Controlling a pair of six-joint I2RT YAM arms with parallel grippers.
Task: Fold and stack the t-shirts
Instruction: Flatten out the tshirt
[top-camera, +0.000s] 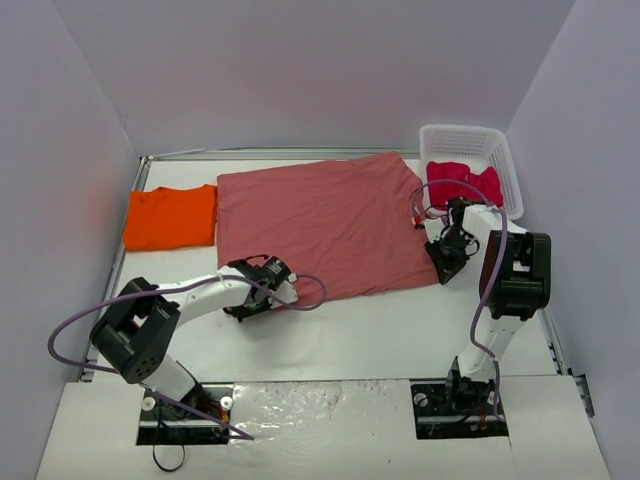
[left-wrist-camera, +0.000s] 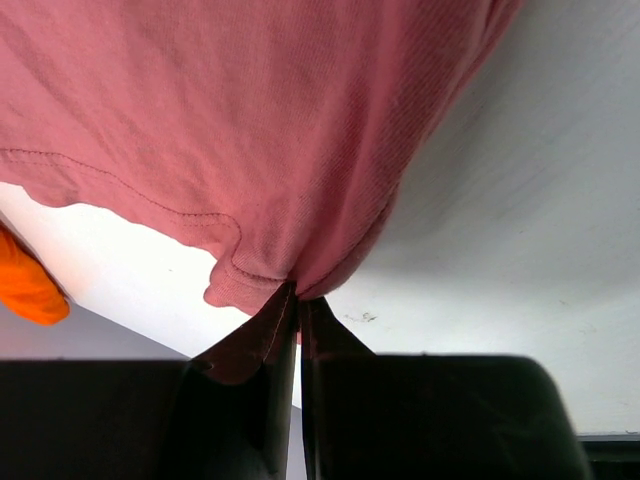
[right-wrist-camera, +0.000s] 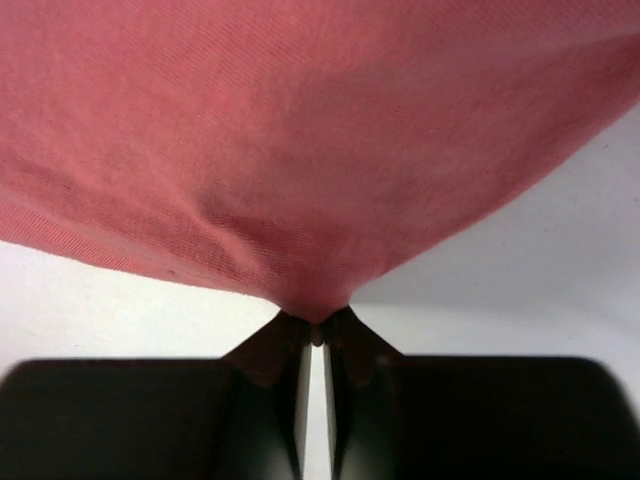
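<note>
The large brick-red t-shirt (top-camera: 320, 222) lies spread flat across the middle of the table. My left gripper (top-camera: 283, 293) is shut on its near left corner (left-wrist-camera: 262, 280), held just above the table. My right gripper (top-camera: 438, 250) is shut on its near right corner (right-wrist-camera: 315, 305). The folded orange t-shirt (top-camera: 170, 217) lies at the far left; a bit of it shows in the left wrist view (left-wrist-camera: 28, 285). The crimson-pink t-shirt (top-camera: 462, 183) lies crumpled in the white basket (top-camera: 505, 165) at the far right.
The basket stands against the right wall. A raised metal rail (top-camera: 270, 153) runs along the table's far edge. Purple cables (top-camera: 310, 296) loop from both arms over the table.
</note>
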